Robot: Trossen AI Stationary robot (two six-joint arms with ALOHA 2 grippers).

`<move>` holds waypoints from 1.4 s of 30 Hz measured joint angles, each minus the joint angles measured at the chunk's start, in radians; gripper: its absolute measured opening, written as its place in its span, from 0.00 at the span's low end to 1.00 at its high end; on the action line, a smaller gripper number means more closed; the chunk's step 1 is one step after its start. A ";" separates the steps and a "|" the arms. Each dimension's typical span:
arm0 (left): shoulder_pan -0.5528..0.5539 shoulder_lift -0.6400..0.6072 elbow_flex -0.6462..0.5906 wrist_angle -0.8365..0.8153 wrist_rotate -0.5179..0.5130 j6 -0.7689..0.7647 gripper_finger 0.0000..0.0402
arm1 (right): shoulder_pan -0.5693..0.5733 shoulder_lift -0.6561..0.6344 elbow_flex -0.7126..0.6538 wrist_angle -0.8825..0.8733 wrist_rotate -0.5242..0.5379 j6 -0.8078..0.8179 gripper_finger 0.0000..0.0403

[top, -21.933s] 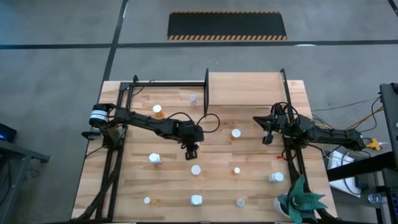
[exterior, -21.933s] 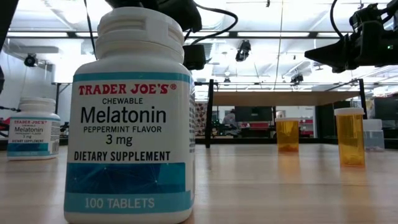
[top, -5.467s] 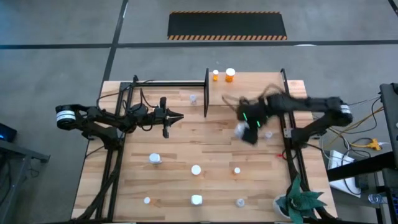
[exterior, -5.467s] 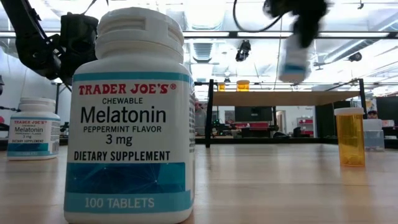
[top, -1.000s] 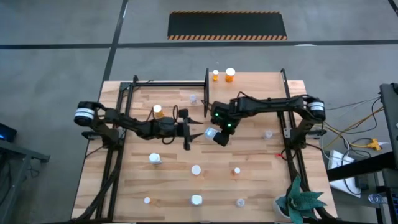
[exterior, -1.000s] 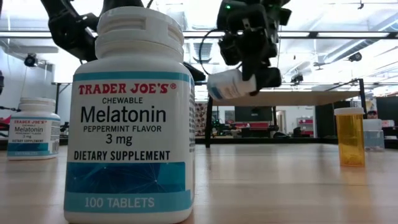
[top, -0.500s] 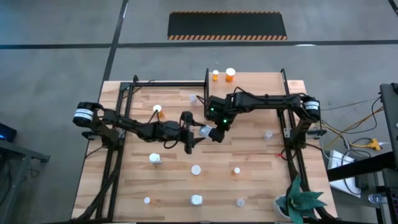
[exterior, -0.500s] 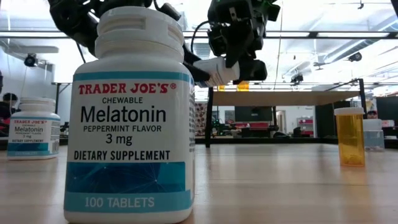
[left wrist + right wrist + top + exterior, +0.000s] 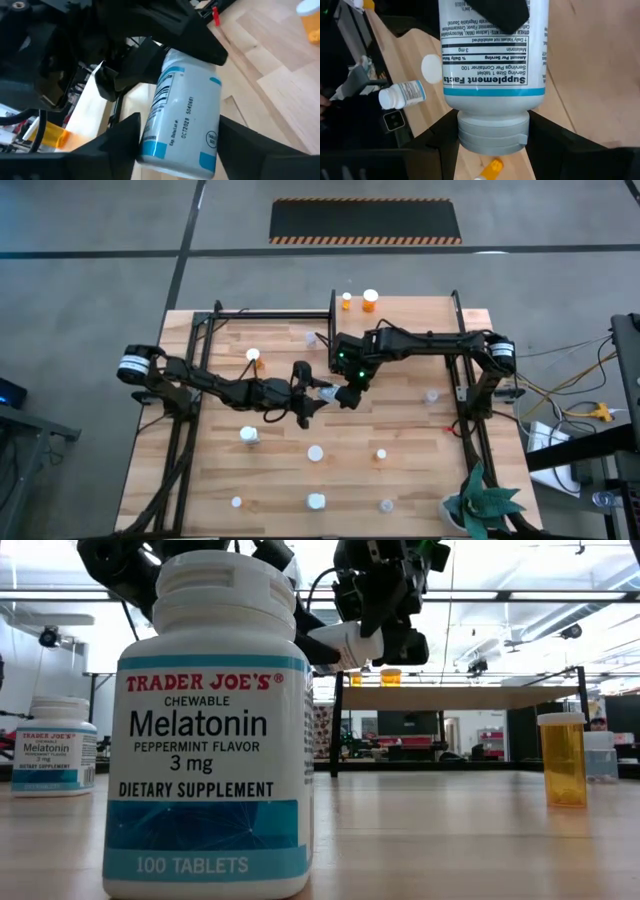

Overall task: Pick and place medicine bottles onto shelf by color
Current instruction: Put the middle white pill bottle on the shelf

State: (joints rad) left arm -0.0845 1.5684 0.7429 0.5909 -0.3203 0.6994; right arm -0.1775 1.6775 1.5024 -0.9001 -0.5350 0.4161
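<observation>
**A:** Start from the left of the high view. What is the left gripper [image 9: 306, 402] doing?

**B:** It sits mid-frame, up against the white melatonin bottle [image 9: 327, 392]. In its own wrist view its fingers [image 9: 117, 142] stand on either side of the bottle's body. Whether they press on it, I cannot tell.

**A:** And the bottle itself?

**B:** It is off the counter [image 9: 250, 480] and lying nearly level in the air between the two arms, just left of the frame's centre. The shelf [image 9: 410, 315] is at the upper middle, with two orange bottles [image 9: 370, 300] on its far edge.

**A:** And on the right?

**B:** The right gripper [image 9: 347, 393] has the bottle. Its fingers [image 9: 437, 137] are partly closed around the cap end and carry it.

**A:** How will it handle?

**B:** I'd judge it light and stiff. It's hard plastic that won't give under a squeeze, and its glossy label could slide. Loose tablets inside may shift the weight when it tips.

**A:** Where's the best hold?

**B:** Across the middle of the labelled body, square to its axis. A grip near the rounded shoulder or the base edge could let it pivot or squirt out.
</observation>
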 joint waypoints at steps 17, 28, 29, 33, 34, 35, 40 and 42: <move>0.021 0.000 -0.072 0.062 0.033 -0.139 0.35 | 0.001 -0.102 0.000 -0.008 0.120 -0.143 0.73; 0.173 0.000 -0.279 0.521 0.363 -0.508 0.34 | 0.016 -0.389 -0.231 0.257 0.404 -0.341 0.79; 0.187 0.001 -0.289 0.548 0.388 -0.531 0.34 | 0.016 -0.414 -0.279 0.316 0.405 -0.346 0.79; 0.226 0.001 -0.315 0.630 0.466 -0.602 0.34 | 0.016 -0.491 -0.448 0.558 0.405 -0.357 0.77; 0.233 0.001 -0.319 0.647 0.481 -0.614 0.34 | 0.016 -0.501 -0.478 0.611 0.406 -0.358 0.76; 0.238 0.002 -0.324 0.663 0.495 -0.619 0.34 | 0.016 -0.507 -0.504 0.662 0.405 -0.363 0.76; 0.247 0.002 -0.325 0.677 0.499 -0.624 0.34 | 0.016 -0.500 -0.511 0.735 0.405 -0.393 0.73; 0.248 0.002 -0.325 0.681 0.499 -0.633 0.34 | 0.016 -0.488 -0.487 0.718 0.407 -0.416 0.72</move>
State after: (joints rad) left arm 0.1631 1.5700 0.4183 1.2717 0.1790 0.0667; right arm -0.1616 1.1899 1.0157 -0.1818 -0.1278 -0.0002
